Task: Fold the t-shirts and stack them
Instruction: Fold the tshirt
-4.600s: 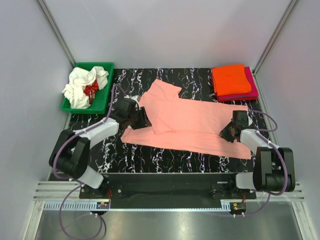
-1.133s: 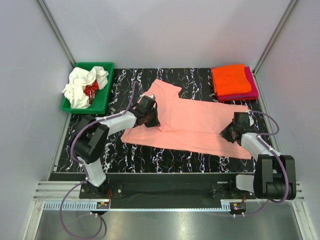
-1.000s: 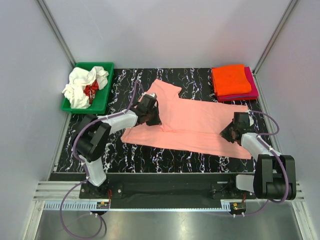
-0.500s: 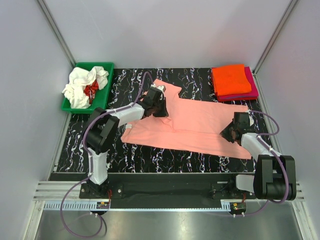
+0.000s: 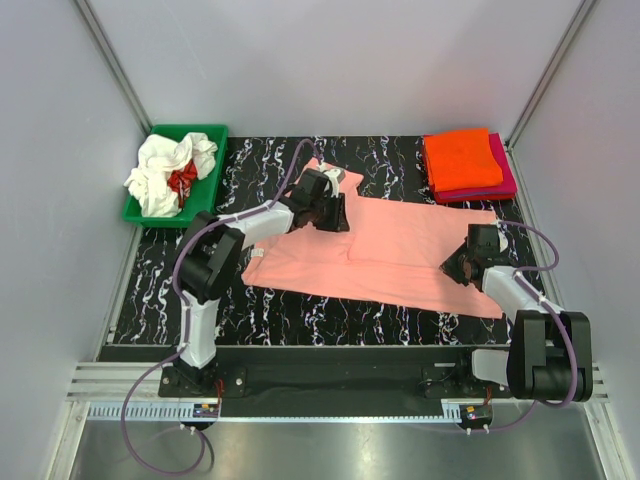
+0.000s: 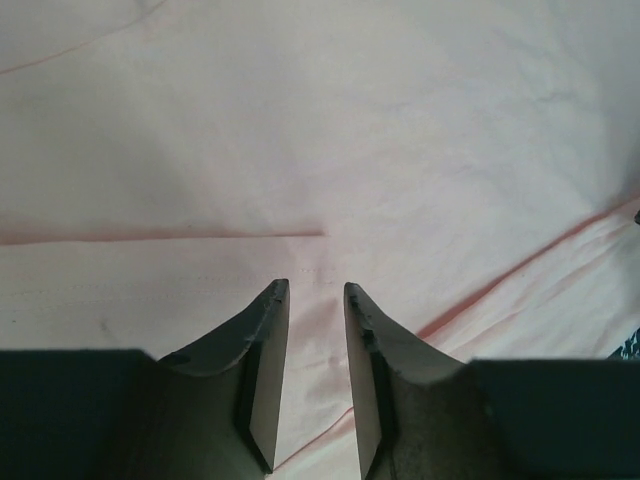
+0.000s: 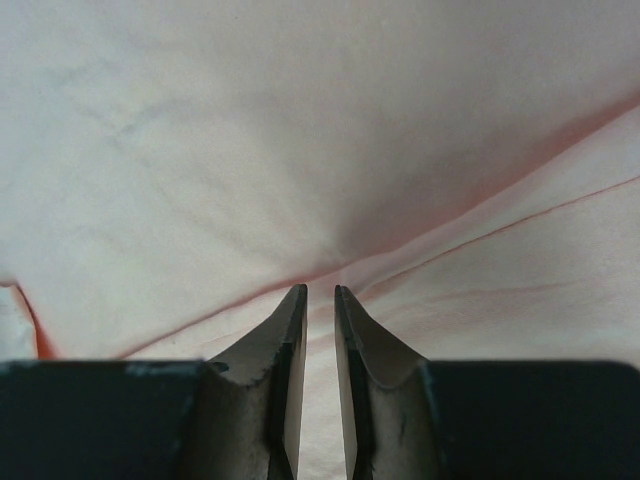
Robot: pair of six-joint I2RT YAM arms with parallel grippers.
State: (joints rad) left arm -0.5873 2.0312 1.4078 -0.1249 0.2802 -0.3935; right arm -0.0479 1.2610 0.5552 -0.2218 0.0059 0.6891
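Pink shirt (image 5: 400, 250) lies spread out across the middle of the counter (image 5: 390, 155), with a smaller folded flap on top of its left half. Left end effector (image 5: 330, 213) is low over the shirt's left-middle part. Up close its fingers (image 6: 265, 340) stand a narrow slit apart, the cloth runs flat beneath them, and I see nothing pinched between them. Over on the other side, the right end effector (image 5: 458, 265) is over the shirt's right part, well in from the edge. Its fingers (image 7: 290, 360) are all but closed, and the creases in the cloth run on beneath that gap, so it looks to be holding nothing. At the far right corner, the orange shirt (image 5: 462, 158) is folded and resting on the magenta shirt (image 5: 505, 178), well apart from the pink one. Far left, the green bin (image 5: 205, 140) holds a crumpled white shirt (image 5: 160, 175) with a red shirt (image 5: 182, 178) bunched in the middle of it.
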